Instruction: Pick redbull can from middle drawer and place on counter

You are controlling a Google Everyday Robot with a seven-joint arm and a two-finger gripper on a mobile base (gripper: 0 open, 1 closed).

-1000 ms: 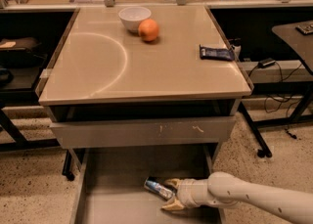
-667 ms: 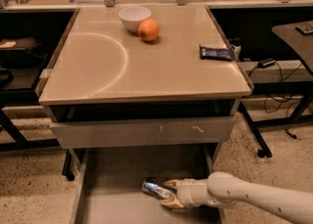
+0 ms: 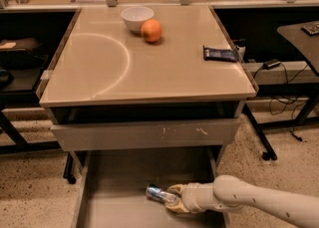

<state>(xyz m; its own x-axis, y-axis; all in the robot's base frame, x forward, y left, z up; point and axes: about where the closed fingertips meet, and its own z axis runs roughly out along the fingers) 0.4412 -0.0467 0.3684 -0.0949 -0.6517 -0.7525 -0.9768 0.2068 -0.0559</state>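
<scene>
The redbull can [image 3: 158, 193], slim silver and blue, lies tilted in the open middle drawer [image 3: 119, 207], a wide grey tray pulled out below the counter. My gripper [image 3: 172, 199] reaches in from the lower right on a white arm and is shut on the right end of the can, low over the drawer floor. The counter [image 3: 99, 72] is a glossy beige top with a pale arc mark, above and behind the drawer.
On the counter stand a white bowl [image 3: 137, 19] and an orange [image 3: 151, 30] at the back, and a flat dark-blue snack packet [image 3: 220, 53] near the right edge. A grey drawer front with white scratches [image 3: 149, 134] sits above the open drawer. A dark desk [image 3: 301, 38] stands at right.
My gripper has just shut on the can inside the drawer, with the can staying in about the same place.
</scene>
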